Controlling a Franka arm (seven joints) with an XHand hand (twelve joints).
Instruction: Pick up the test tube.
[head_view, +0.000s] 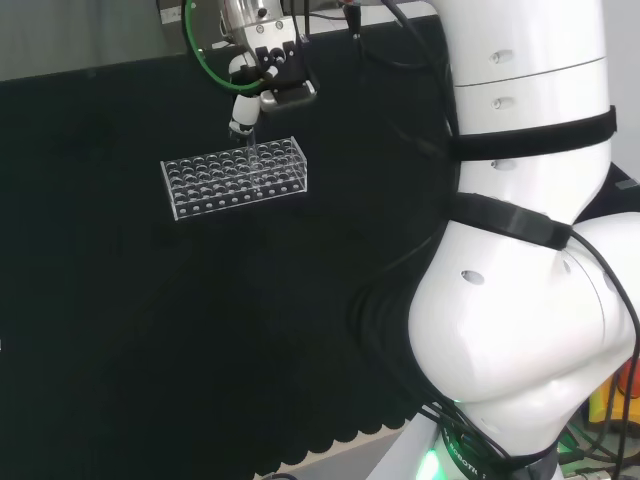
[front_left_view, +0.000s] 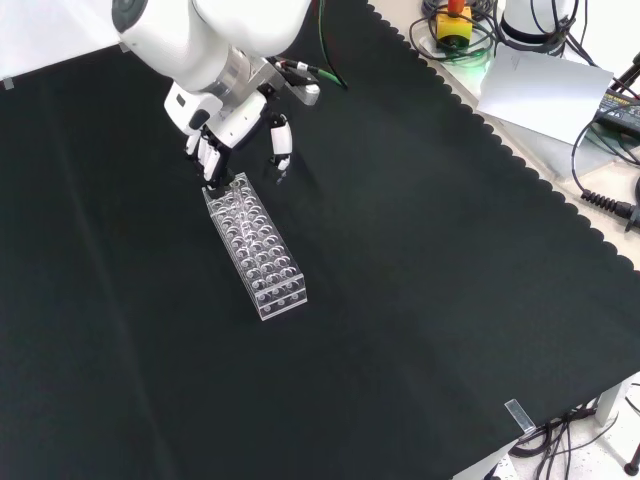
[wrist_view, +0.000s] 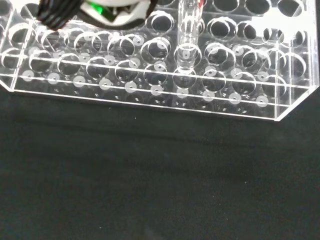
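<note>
Hand (head_view: 247, 95) fingers curled, pinching clear glass test tube (wrist_view: 188, 30) upright in transparent plastic perforated rack (head_view: 236, 177).

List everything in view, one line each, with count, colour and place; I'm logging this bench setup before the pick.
Test tube rack: one, clear plastic, on the black cloth, upper left in the head view, just below the hand.
Test tube: one, clear glass, upright in a rack hole, seen in the wrist view.
Cloth: one, black, scalloped edge, covering the bench.
Cables and a yellow-and-red device: off the cloth, top right in the front view.
Arm links: white with black straps, right side of the head view.
Hand: one, black and white, over the rack's far end in the front view, fingers pointing down.
</note>
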